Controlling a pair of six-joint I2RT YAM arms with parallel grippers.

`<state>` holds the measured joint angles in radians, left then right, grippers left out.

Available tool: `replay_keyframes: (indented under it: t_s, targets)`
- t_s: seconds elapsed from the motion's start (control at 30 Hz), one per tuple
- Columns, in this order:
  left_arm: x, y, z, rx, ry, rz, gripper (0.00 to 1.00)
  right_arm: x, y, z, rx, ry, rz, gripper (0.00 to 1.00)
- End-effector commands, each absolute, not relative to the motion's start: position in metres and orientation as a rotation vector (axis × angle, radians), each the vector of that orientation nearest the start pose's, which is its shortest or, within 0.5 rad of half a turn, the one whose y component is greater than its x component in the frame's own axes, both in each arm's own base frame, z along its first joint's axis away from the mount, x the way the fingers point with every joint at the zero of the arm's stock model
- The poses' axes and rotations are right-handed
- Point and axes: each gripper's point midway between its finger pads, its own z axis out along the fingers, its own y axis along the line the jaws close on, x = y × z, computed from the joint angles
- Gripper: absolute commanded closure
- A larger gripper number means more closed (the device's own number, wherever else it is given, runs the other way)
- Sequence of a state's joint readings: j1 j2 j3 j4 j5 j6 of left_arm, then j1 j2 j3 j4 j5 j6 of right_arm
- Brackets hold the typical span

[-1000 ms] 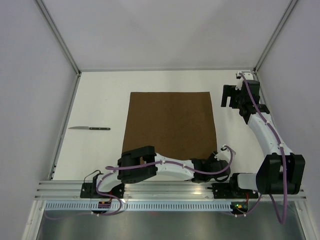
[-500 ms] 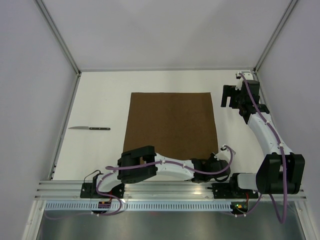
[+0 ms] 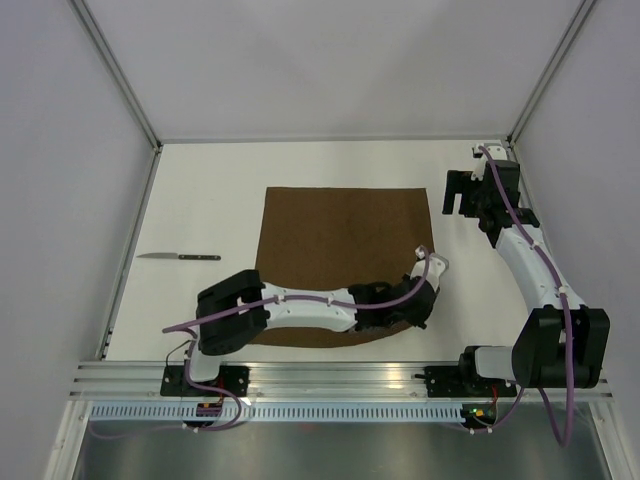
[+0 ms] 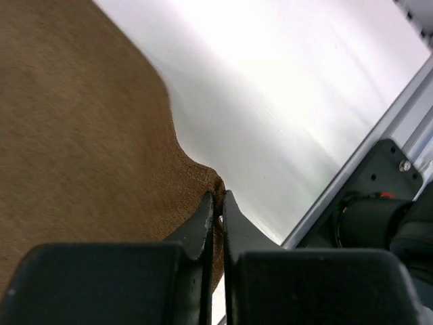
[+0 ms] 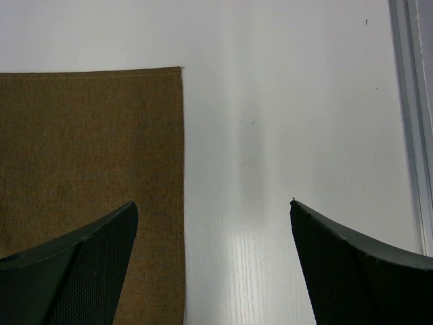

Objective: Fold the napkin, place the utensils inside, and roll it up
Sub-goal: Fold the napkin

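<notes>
Left wrist view showed the left claw (image 4: 217, 201) clamped tight on the near right corner of the napkin (image 4: 81, 135), with the cloth puckered into a small peak between the jaws. From overhead, that corner sat lifted off the white surface (image 3: 200, 190) while the rest of the brown sheet lay flat in the middle, its near edge bowed. The right claw (image 5: 212, 203) was spread wide and held nothing, hovering over bare surface just beside the napkin's far right corner. A table knife (image 3: 180, 257) lay well apart, to the left of the cloth.

The step in hand looked like the first fold. To do it well, the left claw would need to carry the corner in a low arc across the sheet without dragging the flat part. The pinch should be kept firm until the edges lined up. Pinning the far corner with the right claw could stop the thin fabric from sliding.
</notes>
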<state>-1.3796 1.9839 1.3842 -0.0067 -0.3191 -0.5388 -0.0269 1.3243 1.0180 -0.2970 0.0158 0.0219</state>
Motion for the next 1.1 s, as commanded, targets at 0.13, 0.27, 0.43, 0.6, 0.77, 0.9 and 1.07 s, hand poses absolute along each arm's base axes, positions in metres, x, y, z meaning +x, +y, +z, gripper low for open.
replay_keyframes:
  t_s: [0.13,0.27,0.43,0.6,0.77,0.9,1.07]
  targets:
    - [0.198,-0.492,0.135,0.450,2.211,-1.007,0.98,0.393,-0.018,0.185,0.076,2.168,-0.019,0.02]
    - [0.244,-0.462,0.150,0.328,2.221,-1.036,0.98,0.391,-0.015,0.188,0.064,2.163,0.015,0.02]
    - [0.310,-0.415,0.161,0.196,2.226,-1.006,0.98,0.390,-0.011,0.185,0.051,2.178,0.045,0.02]
    - [0.363,-0.367,0.153,0.073,2.250,-0.990,0.98,0.391,-0.008,0.188,0.039,2.178,0.063,0.02]
    - [0.401,-0.326,0.140,-0.033,2.266,-0.966,0.98,0.390,-0.009,0.191,0.032,2.170,0.059,0.02]
    - [0.421,-0.303,0.135,-0.091,2.267,-0.962,0.98,0.389,-0.007,0.189,0.028,2.179,0.070,0.02]
    - [0.441,-0.279,0.132,-0.152,2.265,-0.961,0.98,0.390,-0.005,0.188,0.020,2.183,0.083,0.02]
